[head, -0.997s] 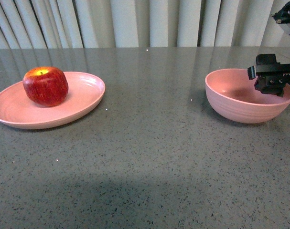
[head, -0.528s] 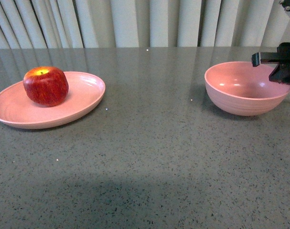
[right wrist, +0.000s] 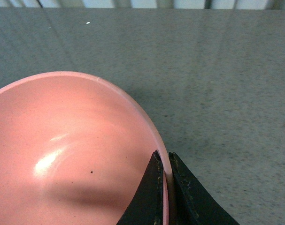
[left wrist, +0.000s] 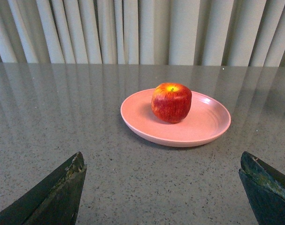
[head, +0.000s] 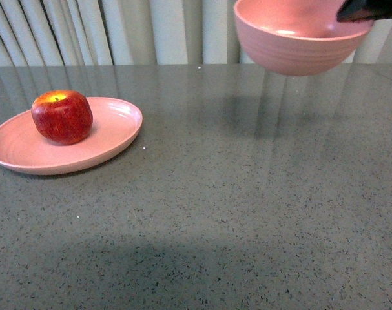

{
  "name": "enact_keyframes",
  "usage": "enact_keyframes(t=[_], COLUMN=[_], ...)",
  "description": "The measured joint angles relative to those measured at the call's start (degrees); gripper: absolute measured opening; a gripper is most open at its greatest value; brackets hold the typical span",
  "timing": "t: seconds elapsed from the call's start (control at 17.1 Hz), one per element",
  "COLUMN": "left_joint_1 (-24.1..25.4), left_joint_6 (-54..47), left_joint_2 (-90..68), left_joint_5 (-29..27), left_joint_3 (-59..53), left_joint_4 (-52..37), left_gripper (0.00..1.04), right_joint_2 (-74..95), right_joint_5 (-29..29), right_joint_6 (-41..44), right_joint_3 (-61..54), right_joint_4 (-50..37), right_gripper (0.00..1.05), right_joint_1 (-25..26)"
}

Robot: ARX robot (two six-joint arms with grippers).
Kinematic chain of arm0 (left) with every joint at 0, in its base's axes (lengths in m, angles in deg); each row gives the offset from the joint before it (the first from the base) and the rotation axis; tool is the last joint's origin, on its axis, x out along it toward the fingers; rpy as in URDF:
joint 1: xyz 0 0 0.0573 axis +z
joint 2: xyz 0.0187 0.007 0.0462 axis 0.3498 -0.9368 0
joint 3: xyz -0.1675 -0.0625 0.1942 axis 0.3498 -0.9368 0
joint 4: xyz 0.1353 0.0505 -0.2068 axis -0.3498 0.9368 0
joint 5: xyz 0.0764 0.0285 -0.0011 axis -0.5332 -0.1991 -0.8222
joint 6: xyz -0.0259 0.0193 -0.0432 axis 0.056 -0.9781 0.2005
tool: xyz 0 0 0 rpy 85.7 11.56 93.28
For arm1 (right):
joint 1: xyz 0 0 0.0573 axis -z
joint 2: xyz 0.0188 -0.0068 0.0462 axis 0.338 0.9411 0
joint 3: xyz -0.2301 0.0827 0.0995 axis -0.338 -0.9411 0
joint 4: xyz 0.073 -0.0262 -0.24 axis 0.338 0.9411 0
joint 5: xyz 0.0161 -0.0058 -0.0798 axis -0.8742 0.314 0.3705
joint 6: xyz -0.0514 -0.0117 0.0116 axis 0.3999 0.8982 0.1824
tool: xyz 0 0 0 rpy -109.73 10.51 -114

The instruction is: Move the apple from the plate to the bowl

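Right gripper (right wrist: 164,159) clamps the bowl (head: 299,39) by its rim, high over the worktop (head: 247,194) near its far edge; that thin pinch may slip. Left gripper (left wrist: 161,157) gapes.

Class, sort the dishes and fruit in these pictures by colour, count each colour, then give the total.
Pale pink: 2, the plate and the bowl
Dark red: 1, the apple
Total: 3
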State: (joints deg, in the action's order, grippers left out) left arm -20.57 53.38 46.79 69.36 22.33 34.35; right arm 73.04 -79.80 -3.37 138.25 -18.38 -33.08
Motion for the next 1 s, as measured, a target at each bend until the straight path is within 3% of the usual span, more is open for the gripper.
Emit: enact_keyframes(t=[0.23,0.47,1.0], left_joint_1=[0.0,0.0,0.0], left_joint_6=[0.0,0.0,0.0], left_joint_2=[0.0,0.0,0.0], left_joint_5=[0.0,0.0,0.0], left_joint_3=[0.0,0.0,0.0], left_joint_4=[0.0,0.0,0.0], left_gripper=[0.98,0.98,0.98], right_joint_2=[6.2,12.6,18.3], right_joint_5=[1.4,1.9,2.7], right_joint_6=[-0.9,-2.2,-4.9], right_joint_3=[3.8,5.7,8.9], right_joint_4=[0.9,1.9,2.7], right_gripper=[0.03,0.03,0.03], right_joint_1=[-7.4,-11.3,-12.9])
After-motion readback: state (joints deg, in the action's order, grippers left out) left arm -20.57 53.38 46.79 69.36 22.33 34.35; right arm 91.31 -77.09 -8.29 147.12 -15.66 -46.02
